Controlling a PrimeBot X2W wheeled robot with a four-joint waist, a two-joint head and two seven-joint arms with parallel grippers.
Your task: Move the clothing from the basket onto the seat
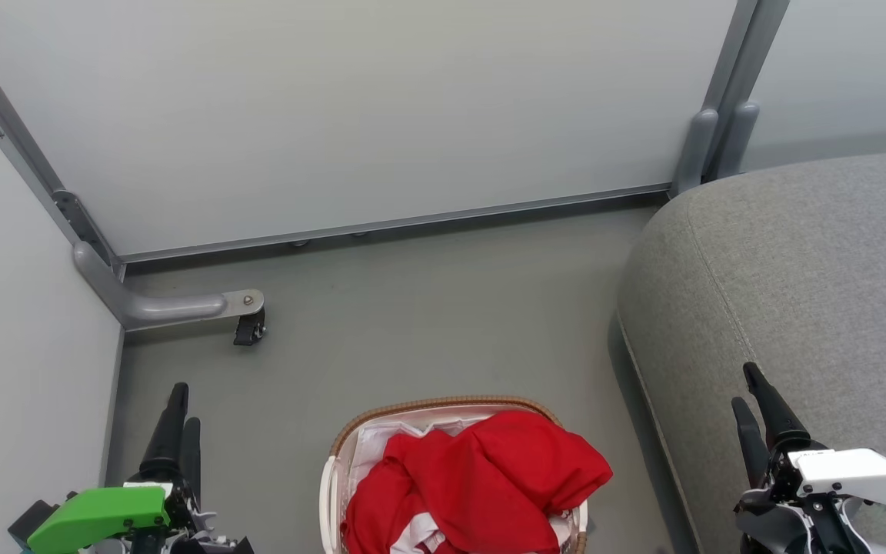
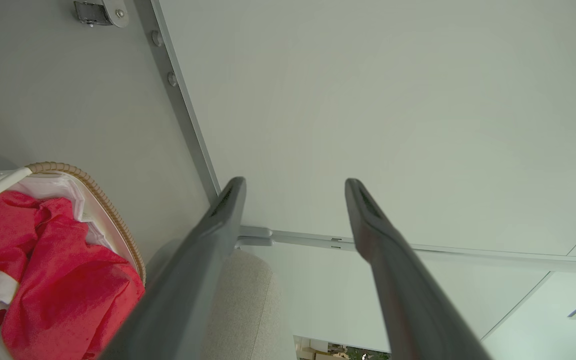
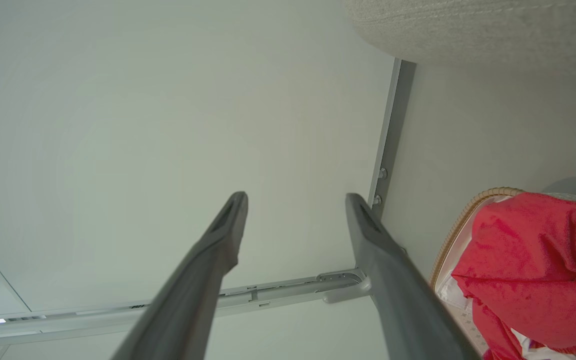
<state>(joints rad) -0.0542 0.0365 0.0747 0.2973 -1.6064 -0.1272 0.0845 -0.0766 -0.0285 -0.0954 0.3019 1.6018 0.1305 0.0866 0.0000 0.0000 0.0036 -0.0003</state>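
in the head view the basket [image 1: 443, 402] stands on the grey floor [image 1: 428, 308] at 6 o'clock, its lower half cut by the frame edge. the clothing [image 1: 481, 477] is a red heap inside it, piled above the woven rim and lapping over the rim toward 4 o'clock, with bits of white trim at the bottom and white lining [image 1: 381, 446] showing at 10 o'clock of the heap. the seat [image 1: 797, 269] fills the 3 o'clock side, its rounded edge near the basket but apart from it, with nothing red on it. the left gripper [image 1: 185, 404] sits at 8 o'clock over the floor, well apart from the basket; its wrist view shows the two fingers spread wide with only wall between them, the clothing at 8 o'clock. the right gripper [image 1: 744, 385] sits at 4 o'clock over the seat's edge, fingers likewise parted and holding nothing, the clothing at 4 o'clock of its wrist view. a grey bracket foot [image 1: 247, 327] lies at 9 o'clock by the wall [image 1: 335, 115].
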